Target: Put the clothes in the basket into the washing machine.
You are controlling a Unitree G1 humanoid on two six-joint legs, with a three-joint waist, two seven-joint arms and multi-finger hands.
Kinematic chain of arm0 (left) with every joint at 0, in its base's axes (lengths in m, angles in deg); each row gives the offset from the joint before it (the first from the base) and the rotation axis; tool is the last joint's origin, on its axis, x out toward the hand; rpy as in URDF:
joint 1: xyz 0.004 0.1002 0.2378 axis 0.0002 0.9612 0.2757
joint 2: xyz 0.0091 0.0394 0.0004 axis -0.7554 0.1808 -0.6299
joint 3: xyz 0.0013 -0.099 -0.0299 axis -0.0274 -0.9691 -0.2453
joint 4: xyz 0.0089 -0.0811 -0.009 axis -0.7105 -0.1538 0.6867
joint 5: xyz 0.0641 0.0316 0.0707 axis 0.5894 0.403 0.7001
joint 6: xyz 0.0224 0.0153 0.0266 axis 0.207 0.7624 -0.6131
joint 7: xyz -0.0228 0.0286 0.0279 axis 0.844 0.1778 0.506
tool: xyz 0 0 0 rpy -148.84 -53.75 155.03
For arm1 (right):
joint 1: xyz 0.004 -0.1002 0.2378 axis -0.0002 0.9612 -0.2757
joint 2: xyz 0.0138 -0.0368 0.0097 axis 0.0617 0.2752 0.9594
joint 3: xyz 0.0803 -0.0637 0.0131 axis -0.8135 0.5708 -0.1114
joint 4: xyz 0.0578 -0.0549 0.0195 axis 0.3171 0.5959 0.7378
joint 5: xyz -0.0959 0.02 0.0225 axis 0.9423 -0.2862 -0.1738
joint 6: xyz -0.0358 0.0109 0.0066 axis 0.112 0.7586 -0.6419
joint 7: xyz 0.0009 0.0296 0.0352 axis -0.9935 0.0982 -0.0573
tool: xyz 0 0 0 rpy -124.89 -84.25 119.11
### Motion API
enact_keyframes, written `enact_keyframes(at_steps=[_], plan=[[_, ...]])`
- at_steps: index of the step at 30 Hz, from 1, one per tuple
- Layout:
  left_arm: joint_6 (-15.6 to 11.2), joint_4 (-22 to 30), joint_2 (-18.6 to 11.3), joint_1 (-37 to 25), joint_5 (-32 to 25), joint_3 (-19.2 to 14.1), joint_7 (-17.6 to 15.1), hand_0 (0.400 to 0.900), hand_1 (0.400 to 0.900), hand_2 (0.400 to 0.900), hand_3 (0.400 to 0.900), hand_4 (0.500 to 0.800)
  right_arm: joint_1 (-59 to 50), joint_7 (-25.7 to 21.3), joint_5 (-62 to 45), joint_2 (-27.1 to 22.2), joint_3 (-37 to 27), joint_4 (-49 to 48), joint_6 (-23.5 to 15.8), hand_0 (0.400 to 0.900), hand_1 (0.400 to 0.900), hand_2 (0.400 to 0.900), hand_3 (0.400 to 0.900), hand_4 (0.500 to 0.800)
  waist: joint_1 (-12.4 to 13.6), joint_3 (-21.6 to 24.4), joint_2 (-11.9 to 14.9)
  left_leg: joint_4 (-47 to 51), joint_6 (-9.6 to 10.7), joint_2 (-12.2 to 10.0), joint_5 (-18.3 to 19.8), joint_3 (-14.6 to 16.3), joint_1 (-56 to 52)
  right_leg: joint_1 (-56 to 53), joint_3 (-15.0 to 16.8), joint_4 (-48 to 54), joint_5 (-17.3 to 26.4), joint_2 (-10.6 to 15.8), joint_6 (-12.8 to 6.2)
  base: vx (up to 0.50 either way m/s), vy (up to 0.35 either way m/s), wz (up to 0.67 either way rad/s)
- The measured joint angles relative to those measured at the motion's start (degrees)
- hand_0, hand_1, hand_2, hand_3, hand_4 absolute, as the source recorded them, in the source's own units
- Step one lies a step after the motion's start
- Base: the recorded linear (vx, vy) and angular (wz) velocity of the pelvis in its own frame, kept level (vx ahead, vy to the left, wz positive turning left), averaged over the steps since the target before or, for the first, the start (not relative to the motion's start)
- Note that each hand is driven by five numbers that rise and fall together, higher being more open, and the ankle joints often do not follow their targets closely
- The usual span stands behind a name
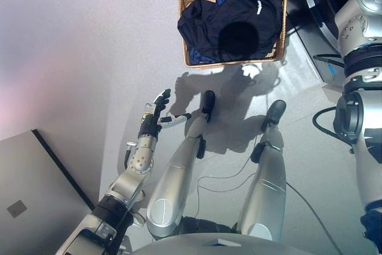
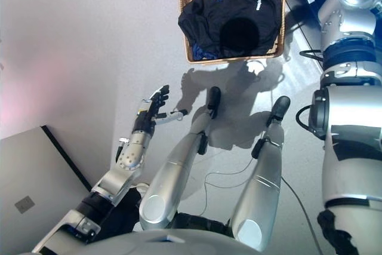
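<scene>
Clothes [image 1: 236,25], dark navy with some blue showing beneath, fill one wicker basket [image 1: 185,34] on the pale floor [image 1: 89,58]; how many garments cannot be told. Beside the basket's far right corner shows the washing machine [image 1: 322,10], partly cut off. Left hand [image 1: 156,111] hovers over bare floor well short of the basket, fingers [image 1: 164,95] released and straight. Right hand is out of sight.

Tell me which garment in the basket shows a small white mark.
The black garment heaped on top in the basket; its white mark sits toward the right side. The blue cloth beneath shows none.
</scene>
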State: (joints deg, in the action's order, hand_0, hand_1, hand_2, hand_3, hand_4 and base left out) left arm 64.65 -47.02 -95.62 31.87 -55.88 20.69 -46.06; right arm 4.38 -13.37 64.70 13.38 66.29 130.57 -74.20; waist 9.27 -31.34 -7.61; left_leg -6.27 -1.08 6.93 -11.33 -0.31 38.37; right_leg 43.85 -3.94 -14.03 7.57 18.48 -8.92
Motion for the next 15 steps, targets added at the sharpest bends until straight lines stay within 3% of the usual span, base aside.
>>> enact_keyframes(at_steps=[9, 15], plan=[[-0.01, -0.02, -0.28, -0.11, 0.08, 0.01, 0.0, 0.9, 0.9, 0.9, 0.9, 0.8, 2.16, -1.18, 5.44, 0.89, 0.06, -0.6, 0.0, 0.9, 0.9, 0.9, 0.9, 0.8, 0.08, 0.0, 0.0, -0.22, -0.13, 0.26, -0.09, 0.02, -0.14, -0.24, -0.05, -0.32, -0.03, 0.3, -0.03, 0.0, 0.005, -0.01], [0.01, -0.2, -0.28, -0.24, 0.15, 0.06, -0.04, 0.9, 0.9, 0.9, 0.9, 0.8, 10.67, -3.4, 11.53, 3.91, 0.29, -4.78, 0.64, 0.9, 0.9, 0.9, 0.9, 0.8, -0.26, 0.0, 0.0, -0.5, -0.01, 0.2, 0.0, 0.08, -1.69, -1.62, 0.1, -0.96, -0.2, 0.25, 0.11, -0.01, 0.012, -0.06]])
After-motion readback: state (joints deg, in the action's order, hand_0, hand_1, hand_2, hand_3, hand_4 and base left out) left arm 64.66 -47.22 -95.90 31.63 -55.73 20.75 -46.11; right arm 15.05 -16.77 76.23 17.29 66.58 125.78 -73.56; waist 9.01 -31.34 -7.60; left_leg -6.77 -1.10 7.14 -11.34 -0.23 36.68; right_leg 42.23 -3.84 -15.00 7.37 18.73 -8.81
